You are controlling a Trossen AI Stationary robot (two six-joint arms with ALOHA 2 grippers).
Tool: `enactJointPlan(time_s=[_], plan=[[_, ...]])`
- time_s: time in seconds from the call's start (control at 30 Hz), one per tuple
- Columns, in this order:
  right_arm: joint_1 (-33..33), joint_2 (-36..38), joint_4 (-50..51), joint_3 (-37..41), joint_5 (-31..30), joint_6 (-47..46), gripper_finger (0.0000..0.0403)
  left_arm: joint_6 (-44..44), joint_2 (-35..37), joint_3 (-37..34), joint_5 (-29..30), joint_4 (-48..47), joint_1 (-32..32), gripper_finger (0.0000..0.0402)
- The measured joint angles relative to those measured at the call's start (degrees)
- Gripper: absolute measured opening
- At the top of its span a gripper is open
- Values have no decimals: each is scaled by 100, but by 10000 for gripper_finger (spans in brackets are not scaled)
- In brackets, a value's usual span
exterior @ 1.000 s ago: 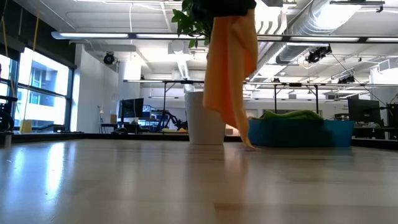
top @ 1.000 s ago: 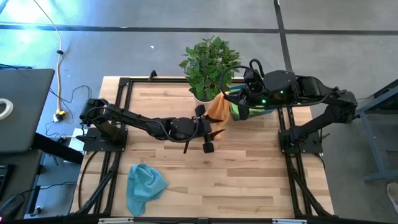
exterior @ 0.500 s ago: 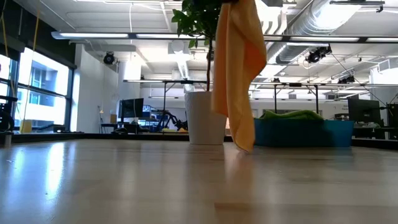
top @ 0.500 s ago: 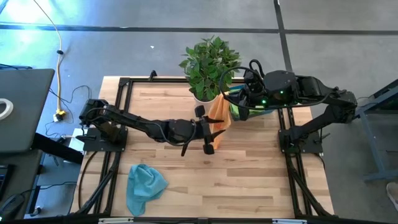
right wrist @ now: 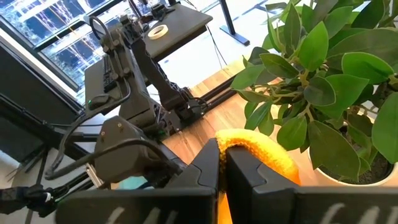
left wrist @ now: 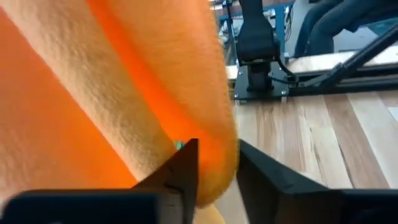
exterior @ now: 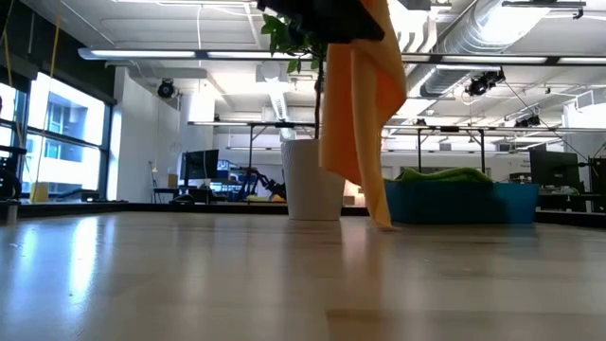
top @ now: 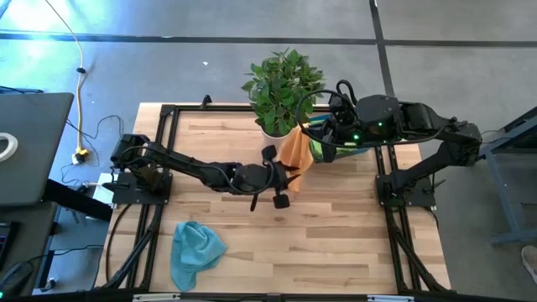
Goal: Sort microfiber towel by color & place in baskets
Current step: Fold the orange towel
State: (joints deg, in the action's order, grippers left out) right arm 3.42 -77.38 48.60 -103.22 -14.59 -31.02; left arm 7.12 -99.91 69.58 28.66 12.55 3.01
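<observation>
My right gripper (right wrist: 222, 163) is clamped on the orange towel (top: 295, 149), which hangs long-axis vertical; my left gripper (left wrist: 216, 167), nearer its lower part, closes around it. The basket (exterior: 462, 202) lies right.

No legible text, labels or signs anywhere.

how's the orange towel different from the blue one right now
The orange towel hangs in the air, pinched at the top by the right tool, with the left tool closing around its lower part. The blue towel lies crumpled on the table, near its front left corner, untouched. The orange one is beside the plant pot; the blue one is far from it. Neither is in the basket.
</observation>
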Motion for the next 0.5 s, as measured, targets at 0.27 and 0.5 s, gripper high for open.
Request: enactJointPlan(time_s=[0.27, 0.5], plan=[[0, 0, 185, 0, -111, 61, 0, 54, 55, 9, 31, 285, 52, 11], [-2, -7, 1319, 0, -506, -92, 1, -307, 56, 7, -25, -149, 352, 2]])
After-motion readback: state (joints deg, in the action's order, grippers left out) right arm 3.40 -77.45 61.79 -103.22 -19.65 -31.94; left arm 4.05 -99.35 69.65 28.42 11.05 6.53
